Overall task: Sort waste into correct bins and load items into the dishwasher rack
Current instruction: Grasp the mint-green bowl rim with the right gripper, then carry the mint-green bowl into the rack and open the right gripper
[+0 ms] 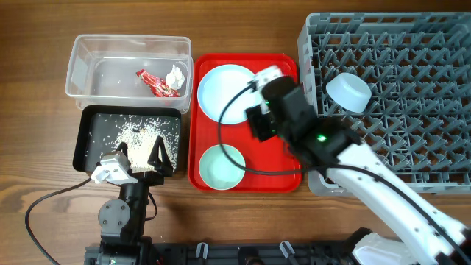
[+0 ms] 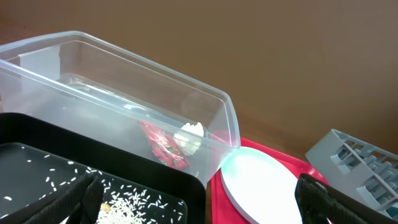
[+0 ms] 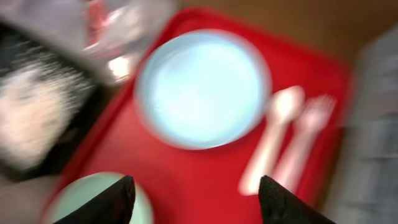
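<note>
Nearest the right wrist lens, the right gripper (image 3: 198,196) was seen with its jaws spread wide and nothing held between them, above the red tray (image 3: 205,168). On that tray the light blue plate (image 3: 202,87) lay flat, with the white spoon (image 3: 273,134) and fork (image 3: 306,130) just beside it and the pale green bowl (image 1: 221,167) at the near end. One light blue bowl (image 1: 347,90) was already lodged in the dishwasher rack (image 1: 412,110). The plate was judged the likeliest next item, though the blurred view left this uncertain. It would best be taken at its rim, one finger slipped beneath the edge, then lifted level and stood between the pegs. The left gripper (image 1: 140,156) was likewise open and empty over the black tray (image 1: 92,140) of rice scraps (image 1: 140,132). The wrapper (image 1: 154,82) and napkin (image 1: 175,75) lay in the clear tub (image 1: 88,73).
</note>
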{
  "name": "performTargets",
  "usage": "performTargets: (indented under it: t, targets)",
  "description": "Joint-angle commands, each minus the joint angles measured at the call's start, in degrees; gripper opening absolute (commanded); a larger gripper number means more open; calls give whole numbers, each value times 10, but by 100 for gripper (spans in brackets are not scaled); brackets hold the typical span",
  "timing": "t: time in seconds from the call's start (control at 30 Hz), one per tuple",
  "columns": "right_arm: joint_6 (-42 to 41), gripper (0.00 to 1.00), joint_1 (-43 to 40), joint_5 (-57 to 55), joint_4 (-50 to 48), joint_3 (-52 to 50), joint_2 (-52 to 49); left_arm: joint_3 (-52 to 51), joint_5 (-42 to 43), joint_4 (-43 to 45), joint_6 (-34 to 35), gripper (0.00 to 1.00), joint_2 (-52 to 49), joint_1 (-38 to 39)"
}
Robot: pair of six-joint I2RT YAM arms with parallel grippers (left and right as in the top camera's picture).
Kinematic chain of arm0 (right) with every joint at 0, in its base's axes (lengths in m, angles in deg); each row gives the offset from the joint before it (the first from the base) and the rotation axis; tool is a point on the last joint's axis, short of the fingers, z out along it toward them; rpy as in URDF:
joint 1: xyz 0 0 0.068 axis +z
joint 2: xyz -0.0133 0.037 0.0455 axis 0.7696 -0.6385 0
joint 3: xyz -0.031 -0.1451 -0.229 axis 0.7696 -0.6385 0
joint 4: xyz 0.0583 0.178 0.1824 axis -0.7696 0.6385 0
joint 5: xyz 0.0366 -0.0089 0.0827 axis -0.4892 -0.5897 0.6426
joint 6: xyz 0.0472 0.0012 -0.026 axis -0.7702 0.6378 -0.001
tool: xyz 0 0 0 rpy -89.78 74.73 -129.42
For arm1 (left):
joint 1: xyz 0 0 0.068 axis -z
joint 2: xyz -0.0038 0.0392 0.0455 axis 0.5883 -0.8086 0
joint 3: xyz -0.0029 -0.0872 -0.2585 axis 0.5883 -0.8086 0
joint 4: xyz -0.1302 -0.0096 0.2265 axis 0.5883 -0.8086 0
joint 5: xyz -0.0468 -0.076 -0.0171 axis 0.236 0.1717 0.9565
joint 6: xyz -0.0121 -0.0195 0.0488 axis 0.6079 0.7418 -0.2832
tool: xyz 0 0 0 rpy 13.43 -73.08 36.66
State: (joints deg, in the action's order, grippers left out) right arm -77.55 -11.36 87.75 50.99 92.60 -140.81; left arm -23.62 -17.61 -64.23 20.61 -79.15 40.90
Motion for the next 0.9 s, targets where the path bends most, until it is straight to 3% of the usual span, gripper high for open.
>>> performTargets:
  t: [0.0,0.2,0.37,0.47,0.53,0.57,0.87]
  targets:
    - [-132,61,16,165,19,1,-76,-1,-10,-2,-7,100,1,-3]
    - [-150,58,17,229,42,1,-191,-1,-10,-2,-7,100,1,-3]
    - [-169,50,17,196,49,1,-231,-1,-10,-2,-7,100,1,-3]
    - [-194,33,17,148,58,1,-232,-1,-10,-2,-7,100,1,-3]
    - [-194,11,16,141,62,1,-232,-1,-10,-2,-7,100,1,-3]
    - [-194,5,14,134,66,2,-232,-1,-10,-2,-7,100,1,-3]
    - [-184,4,-8,3,96,2,-130,-1,-10,-2,-7,100,1,-3]
